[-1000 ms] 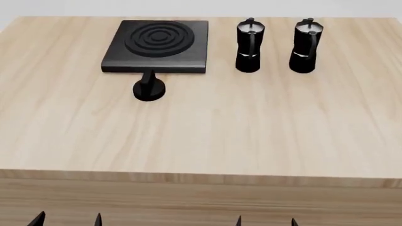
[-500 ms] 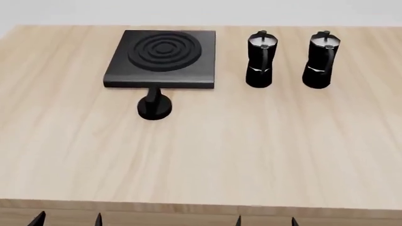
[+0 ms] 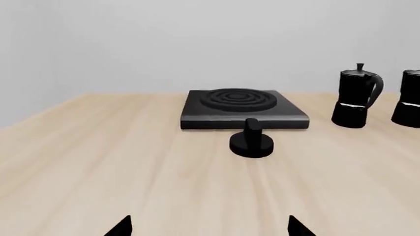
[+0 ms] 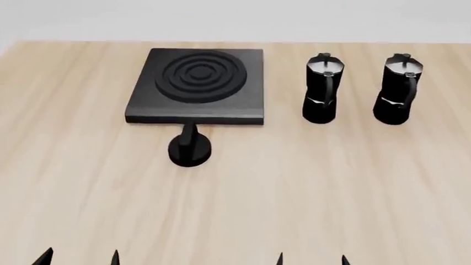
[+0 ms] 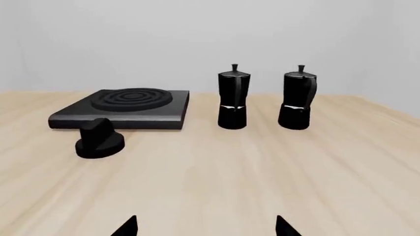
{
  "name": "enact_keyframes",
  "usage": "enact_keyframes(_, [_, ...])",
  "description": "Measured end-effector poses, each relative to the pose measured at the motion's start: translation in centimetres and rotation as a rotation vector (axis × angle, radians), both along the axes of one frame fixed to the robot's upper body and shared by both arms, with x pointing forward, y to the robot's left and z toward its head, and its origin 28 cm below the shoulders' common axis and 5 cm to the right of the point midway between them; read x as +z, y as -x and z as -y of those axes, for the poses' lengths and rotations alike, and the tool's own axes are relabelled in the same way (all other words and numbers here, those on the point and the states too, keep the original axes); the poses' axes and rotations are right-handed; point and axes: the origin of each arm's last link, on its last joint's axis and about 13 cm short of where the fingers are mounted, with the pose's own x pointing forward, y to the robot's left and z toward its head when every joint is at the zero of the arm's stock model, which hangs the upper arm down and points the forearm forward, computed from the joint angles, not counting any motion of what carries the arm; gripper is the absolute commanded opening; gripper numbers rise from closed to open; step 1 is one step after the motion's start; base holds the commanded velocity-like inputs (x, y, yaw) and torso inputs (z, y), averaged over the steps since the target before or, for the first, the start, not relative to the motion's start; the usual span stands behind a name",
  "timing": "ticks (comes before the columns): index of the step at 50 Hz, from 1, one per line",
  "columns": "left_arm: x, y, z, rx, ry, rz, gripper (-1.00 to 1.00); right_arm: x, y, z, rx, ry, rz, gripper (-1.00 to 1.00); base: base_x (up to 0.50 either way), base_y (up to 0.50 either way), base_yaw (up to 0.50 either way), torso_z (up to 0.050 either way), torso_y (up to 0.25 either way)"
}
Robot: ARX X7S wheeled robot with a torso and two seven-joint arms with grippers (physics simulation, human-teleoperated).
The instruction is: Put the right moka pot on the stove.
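Observation:
Two identical black moka pots stand upright at the back right of the wooden table. The right moka pot (image 4: 398, 89) also shows in the right wrist view (image 5: 296, 98). The other pot (image 4: 322, 88) stands to its left (image 5: 232, 97). The stove (image 4: 197, 85), a flat black slab with raised rings, lies left of both pots (image 5: 123, 108) (image 3: 241, 108). My left gripper (image 4: 79, 258) (image 3: 208, 229) and right gripper (image 4: 311, 259) (image 5: 206, 227) are open and empty, low at the near side, far from the pots.
A small round black knob (image 4: 191, 148) stands on the table just in front of the stove (image 3: 251, 141) (image 5: 99, 139). The light wooden table (image 4: 294, 193) stretches between my grippers and the objects. A pale wall lies behind.
The head view has shifted forward: the stove, knob and pots appear lower and slightly larger, and the table's front edge has dropped out of view. No object has moved on the table.

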Motion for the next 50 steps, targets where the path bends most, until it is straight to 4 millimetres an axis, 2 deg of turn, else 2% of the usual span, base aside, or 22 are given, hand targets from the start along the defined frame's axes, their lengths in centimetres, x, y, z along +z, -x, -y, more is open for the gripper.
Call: enact_keyframes(50, [-0.01, 0.00, 0.01, 0.001, -0.002, -0.001, 1.00, -0.12, -0.03, 0.12, -0.002, -0.009, -0.007, 1.00, 0.25, 0.01, 0.00, 0.000, 0.000])
